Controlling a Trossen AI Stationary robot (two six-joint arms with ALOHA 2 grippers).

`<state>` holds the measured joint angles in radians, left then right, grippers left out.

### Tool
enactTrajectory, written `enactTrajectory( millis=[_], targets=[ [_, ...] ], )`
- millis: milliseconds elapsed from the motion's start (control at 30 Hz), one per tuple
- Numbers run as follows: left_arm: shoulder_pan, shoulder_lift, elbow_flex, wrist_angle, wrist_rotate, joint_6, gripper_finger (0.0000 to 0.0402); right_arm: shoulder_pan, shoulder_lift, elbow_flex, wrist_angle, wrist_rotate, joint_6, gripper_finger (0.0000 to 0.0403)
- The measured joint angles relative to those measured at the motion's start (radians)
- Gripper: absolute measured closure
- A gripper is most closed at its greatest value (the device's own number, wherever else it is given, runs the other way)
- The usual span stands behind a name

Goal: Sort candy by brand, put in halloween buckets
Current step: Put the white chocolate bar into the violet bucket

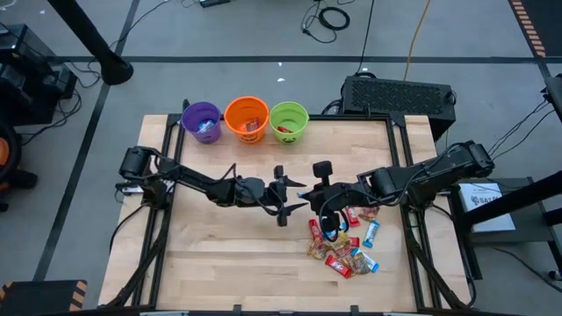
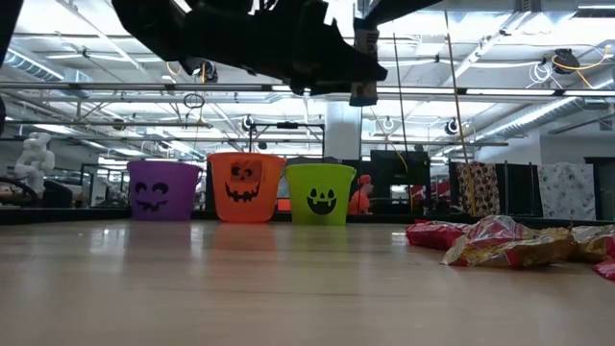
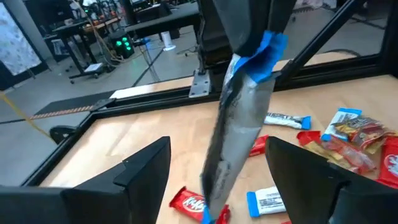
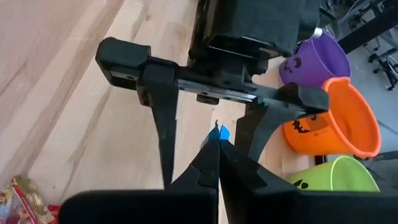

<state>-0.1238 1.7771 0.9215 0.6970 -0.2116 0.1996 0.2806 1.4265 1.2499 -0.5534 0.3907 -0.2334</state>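
Note:
My right gripper (image 4: 216,158) is shut on a blue-and-silver candy bar (image 3: 239,118) above the middle of the table. My left gripper (image 1: 283,193) is open, facing the right one. Its two fingers (image 3: 149,165) stand on either side of the hanging bar without touching it. More candy (image 1: 342,241) in red, blue and gold wrappers lies in a loose pile on the table's near right. The purple bucket (image 1: 202,121), the orange bucket (image 1: 247,118) and the green bucket (image 1: 289,121) stand upright in a row at the far edge. My right gripper pinches the bar's blue upper end (image 3: 266,55) between its two fingers. The fingers come slanting down from the table's right side. The bar hangs below them, tilted, with its lower end (image 3: 210,202) clear of the table, above a bare patch.
Each bucket holds some wrapped pieces. A black metal frame (image 1: 399,132) runs along the table's edges. A dark box (image 1: 395,95) sits beyond the far right corner. The wooden top (image 1: 219,254) on the near left is bare.

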Motion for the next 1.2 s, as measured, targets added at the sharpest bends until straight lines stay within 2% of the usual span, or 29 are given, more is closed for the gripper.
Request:
enactTrajectory(
  millis=[367, 533, 667, 833, 1200],
  targets=[
    [0.000, 0.000, 0.001, 0.002, -0.003, 0.051, 0.0240, 0.000, 0.000, 0.000, -0.031, 0.000, 0.054, 0.0403],
    [0.001, 0.000, 0.001, 0.009, -0.006, 0.079, 0.0270, 0.000, 0.000, 0.000, -0.036, 0.000, 0.066, 0.0403],
    [0.002, 0.000, 0.001, 0.010, -0.016, 0.096, 0.0278, 0.000, 0.000, 0.000, -0.056, 0.000, 0.089, 0.0403],
    [0.002, 0.000, 0.002, 0.002, -0.089, 0.124, 0.0279, 0.000, 0.000, -0.001, -0.072, 0.002, 0.102, 0.0403],
    [0.002, 0.000, 0.002, 0.000, -0.079, 0.131, 0.0279, 0.001, 0.000, -0.001, -0.069, 0.006, 0.100, 0.0403]
  ],
)
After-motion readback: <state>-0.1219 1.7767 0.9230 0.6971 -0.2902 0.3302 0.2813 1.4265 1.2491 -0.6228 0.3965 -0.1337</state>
